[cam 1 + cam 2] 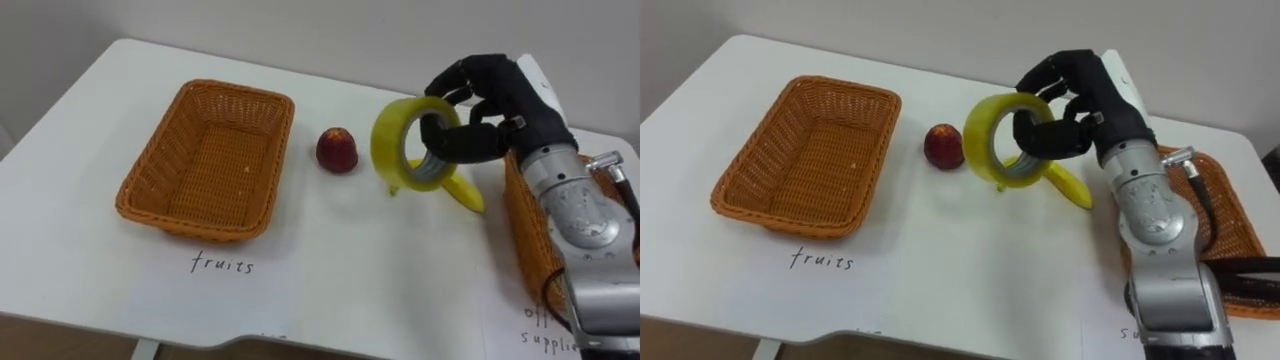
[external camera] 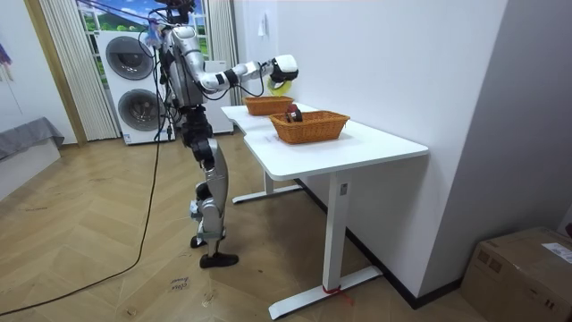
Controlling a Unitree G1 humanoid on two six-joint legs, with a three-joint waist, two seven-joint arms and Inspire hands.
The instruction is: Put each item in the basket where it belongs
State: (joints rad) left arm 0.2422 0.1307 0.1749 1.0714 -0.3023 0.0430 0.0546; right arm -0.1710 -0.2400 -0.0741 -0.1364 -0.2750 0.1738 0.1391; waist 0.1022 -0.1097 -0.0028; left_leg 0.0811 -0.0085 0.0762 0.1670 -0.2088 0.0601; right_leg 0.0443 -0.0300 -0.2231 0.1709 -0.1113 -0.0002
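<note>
One hand up, one tape roll in it

The robot's right hand (image 1: 492, 100) is lifted above the white table (image 1: 330, 265), and its dark fingers are curled through the hole of a yellow tape roll (image 1: 386, 140), with the thumb pressing from the other side. The hand is clamped on the roll. The roll hangs in the air, tilted, with its open side turned toward the robot.

Just under the roll and the hand, a banana (image 1: 467, 194) lies on the table. One end of it is hidden behind the roll, so I cannot tell if they touch. Near the banana, to the robot's left, a red apple (image 1: 337, 150) stands alone on the table. Further left is a wicker basket (image 1: 205, 226) with nothing inside it, and a handwritten label is on the table in front of it.

Under the right forearm there is a second wicker basket (image 1: 1232, 218), and the arm covers most of it.

From the room view, the robot stands upright at the far end of the table, with the arm stretched over it. Two washing machines (image 2: 134, 89) stand behind the robot.
</note>
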